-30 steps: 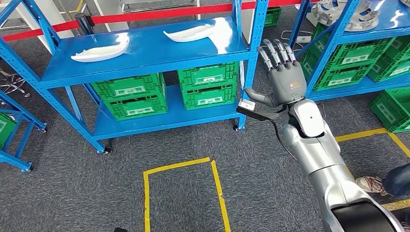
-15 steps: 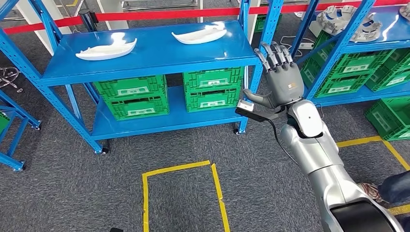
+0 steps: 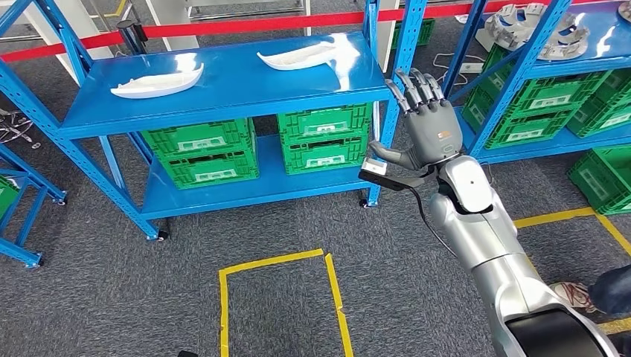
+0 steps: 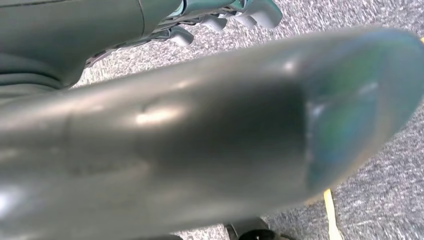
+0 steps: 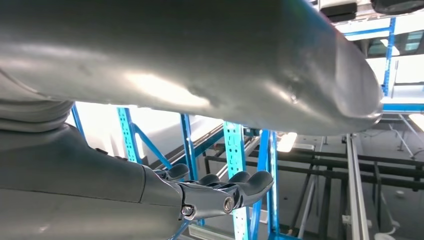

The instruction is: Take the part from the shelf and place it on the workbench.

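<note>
Right hand (image 3: pixel 425 128) raised beside blue shelf (image 3: pixel 223 93) upright, fingers spread, empty; two white parts (image 3: pixel 158 82) on top tier; left hand state unclear

We saw two parts (image 3: pixel 157 81) (image 3: pixel 300 56) on the shelf (image 3: pixel 223 97) at upper left, crates (image 3: pixel 257 145) beneath them, and the right hand (image 3: pixel 423 126) right of it.
</note>
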Action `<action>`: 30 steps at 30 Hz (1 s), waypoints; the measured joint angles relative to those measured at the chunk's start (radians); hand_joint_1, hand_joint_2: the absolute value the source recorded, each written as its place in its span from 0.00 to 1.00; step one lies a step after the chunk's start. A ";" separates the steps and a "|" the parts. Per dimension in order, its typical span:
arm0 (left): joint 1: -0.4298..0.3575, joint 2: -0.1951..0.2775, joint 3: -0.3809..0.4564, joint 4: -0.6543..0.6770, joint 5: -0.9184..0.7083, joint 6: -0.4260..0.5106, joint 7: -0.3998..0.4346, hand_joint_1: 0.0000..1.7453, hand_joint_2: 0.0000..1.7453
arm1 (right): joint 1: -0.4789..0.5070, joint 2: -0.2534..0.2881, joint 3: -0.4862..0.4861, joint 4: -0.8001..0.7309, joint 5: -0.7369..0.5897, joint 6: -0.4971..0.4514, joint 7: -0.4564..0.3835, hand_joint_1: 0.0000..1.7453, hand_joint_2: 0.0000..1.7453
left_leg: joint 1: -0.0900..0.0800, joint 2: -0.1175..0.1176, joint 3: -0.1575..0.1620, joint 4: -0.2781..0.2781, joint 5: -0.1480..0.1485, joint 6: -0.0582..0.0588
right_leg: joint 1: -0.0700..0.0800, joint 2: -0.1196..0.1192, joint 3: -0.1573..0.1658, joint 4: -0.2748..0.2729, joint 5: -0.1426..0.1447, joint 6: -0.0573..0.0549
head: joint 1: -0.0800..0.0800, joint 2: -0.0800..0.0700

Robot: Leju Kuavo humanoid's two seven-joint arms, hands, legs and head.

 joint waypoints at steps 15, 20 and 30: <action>-0.001 -0.007 0.015 0.000 0.000 0.006 0.007 0.00 0.00 | -0.051 0.082 0.083 0.055 0.007 0.021 -0.005 0.00 0.00 | -0.001 0.000 0.001 -0.002 0.001 -0.007 | -0.001 0.000 0.002 -0.001 0.000 -0.002 | 0.000 0.000; 0.000 -0.009 0.016 0.001 0.000 0.007 0.007 0.00 0.00 | -0.050 0.091 0.097 0.070 0.009 0.019 0.005 0.00 0.00 | -0.005 -0.001 -0.001 0.003 -0.003 0.000 | -0.006 -0.001 0.004 -0.007 0.002 0.004 | 0.000 0.000; -0.001 -0.013 0.016 0.001 -0.013 0.008 0.026 0.00 0.00 | -0.034 0.082 0.100 0.086 0.000 0.001 0.030 0.00 0.00 | 0.007 0.004 0.020 -0.020 0.001 0.026 | -0.009 -0.002 -0.133 0.260 -0.109 0.029 | 0.004 0.000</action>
